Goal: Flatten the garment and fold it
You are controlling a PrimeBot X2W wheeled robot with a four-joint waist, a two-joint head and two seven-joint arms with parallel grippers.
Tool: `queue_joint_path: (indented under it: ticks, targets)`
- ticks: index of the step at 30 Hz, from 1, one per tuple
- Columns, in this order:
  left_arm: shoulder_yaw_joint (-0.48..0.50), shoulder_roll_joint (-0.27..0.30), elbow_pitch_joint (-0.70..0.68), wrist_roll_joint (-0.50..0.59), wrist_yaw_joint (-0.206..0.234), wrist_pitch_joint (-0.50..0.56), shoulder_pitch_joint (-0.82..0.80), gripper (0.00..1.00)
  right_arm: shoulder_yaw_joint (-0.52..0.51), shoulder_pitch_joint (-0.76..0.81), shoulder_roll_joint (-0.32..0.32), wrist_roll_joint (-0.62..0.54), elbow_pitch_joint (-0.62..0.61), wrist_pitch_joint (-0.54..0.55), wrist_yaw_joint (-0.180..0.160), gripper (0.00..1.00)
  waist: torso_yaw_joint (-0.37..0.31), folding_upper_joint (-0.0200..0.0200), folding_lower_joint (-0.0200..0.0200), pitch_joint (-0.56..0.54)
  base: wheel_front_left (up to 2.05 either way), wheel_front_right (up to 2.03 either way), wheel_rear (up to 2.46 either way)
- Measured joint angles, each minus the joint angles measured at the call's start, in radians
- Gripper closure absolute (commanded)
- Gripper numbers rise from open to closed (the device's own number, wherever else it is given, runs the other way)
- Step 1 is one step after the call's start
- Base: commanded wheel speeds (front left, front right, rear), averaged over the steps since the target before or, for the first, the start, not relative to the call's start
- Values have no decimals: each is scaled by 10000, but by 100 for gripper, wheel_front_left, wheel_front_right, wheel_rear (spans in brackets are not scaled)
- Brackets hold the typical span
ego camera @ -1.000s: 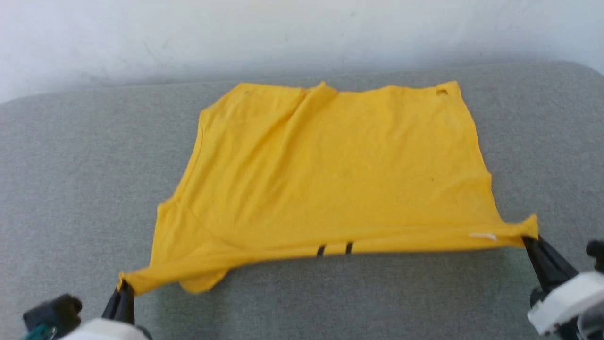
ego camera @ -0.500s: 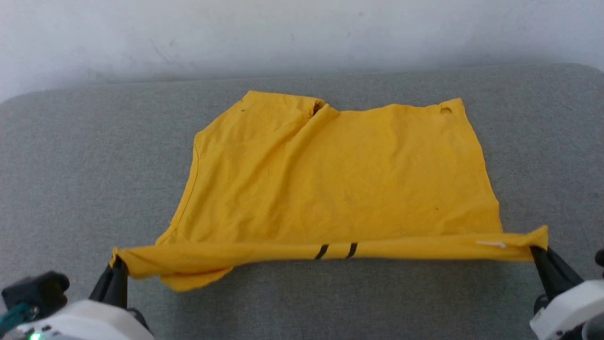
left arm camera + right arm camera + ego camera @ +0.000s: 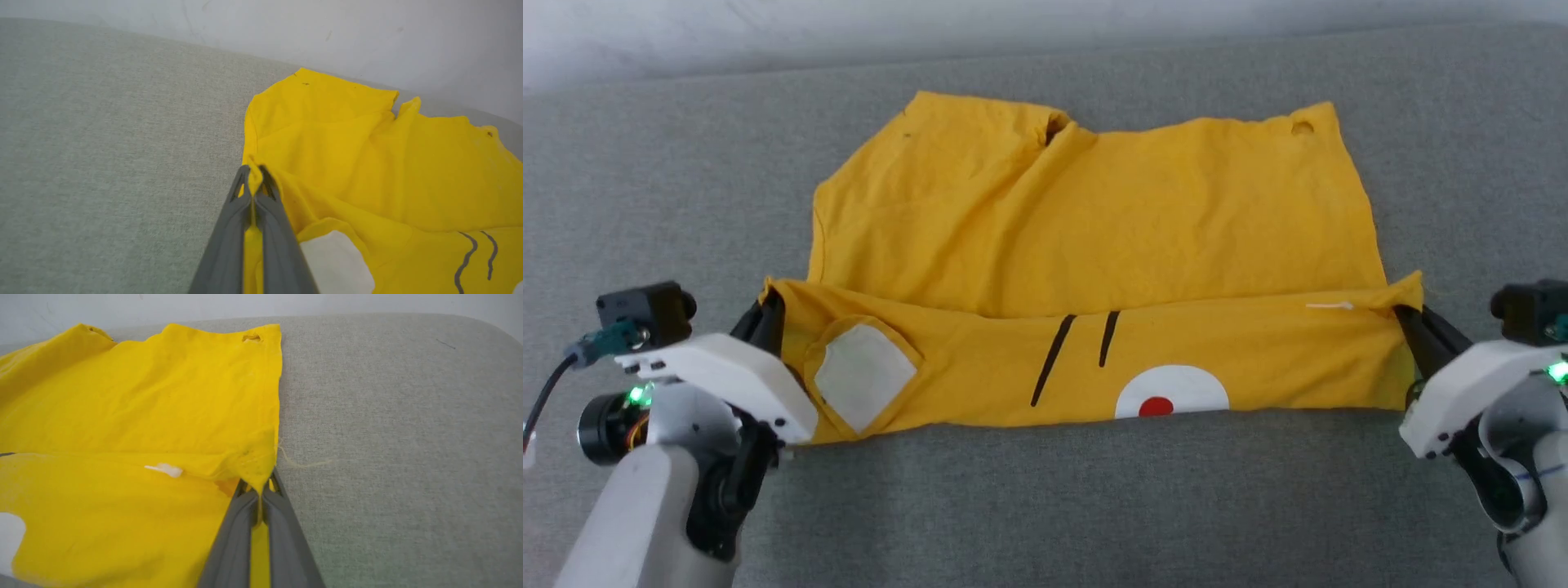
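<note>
The yellow garment (image 3: 1094, 220) lies spread on the grey cushion, its near edge lifted and turned back so the print faces me: a white patch (image 3: 864, 374), two black stripes (image 3: 1078, 351) and a red dot in a white circle (image 3: 1156, 404). My left gripper (image 3: 770, 306) is shut on the garment's (image 3: 367, 163) left corner, with cloth pinched between its fingers (image 3: 229, 228). My right gripper (image 3: 1405, 314) is shut on the right corner of the garment (image 3: 143, 396), cloth showing between its fingers (image 3: 282, 531). A small hole (image 3: 1301, 128) sits near the far right edge.
The grey fabric cushion (image 3: 1045, 498) stretches well beyond the garment on all sides. A pale wall (image 3: 768, 33) rises right behind its far edge. A loose thread (image 3: 302, 463) lies on the cushion beside the right corner.
Both grippers have carried the near edge away from me, turning a broad band of the printed side over the garment. The head view has also tilted down.
</note>
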Motion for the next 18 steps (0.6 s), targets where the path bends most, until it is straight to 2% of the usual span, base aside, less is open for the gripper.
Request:
queue_joint_path:
  ticks: [5,6,7,8,9,10,11,15,18]
  targets:
    - [-40,-282,1279,-84,-343,-619,-678,100,345,-743,-12,132,1139,-633,0,100,-128,0,-1,299,0,0,0]
    - [-56,-332,1517,-130,-424,-673,-758,100,439,-855,10,199,1333,-729,0,89,-156,0,-1,324,0,0,0]
    - [-61,-393,1758,-221,-495,-708,-811,100,537,-944,35,274,1532,-775,0,67,-183,0,-1,341,0,0,0]
    - [-82,-449,1967,-291,-579,-754,-840,100,662,-1014,38,303,1712,-834,0,51,-200,0,-1,343,0,0,0]
    - [-102,-512,2178,-328,-635,-794,-868,93,786,-1052,36,343,1885,-867,0,19,-204,0,-1,331,0,0,0]
    - [-115,-577,2364,-389,-696,-828,-900,56,903,-1079,33,343,2048,-947,-2,0,-203,0,-2,303,0,0,0]
    - [-119,-610,2525,-431,-767,-892,-921,0,1028,-1106,12,343,2151,-1066,-2,0,-200,0,-2,264,0,0,0]
    - [-48,-627,2782,-560,-932,-1103,-922,0,1304,-1127,-27,307,2155,-1866,-8,0,-180,0,-3,33,0,0,0]
    - [67,-433,2612,-606,-957,-1066,-871,0,1252,-947,-12,203,1733,-2545,-8,0,-172,-1,-3,-218,0,0,0]
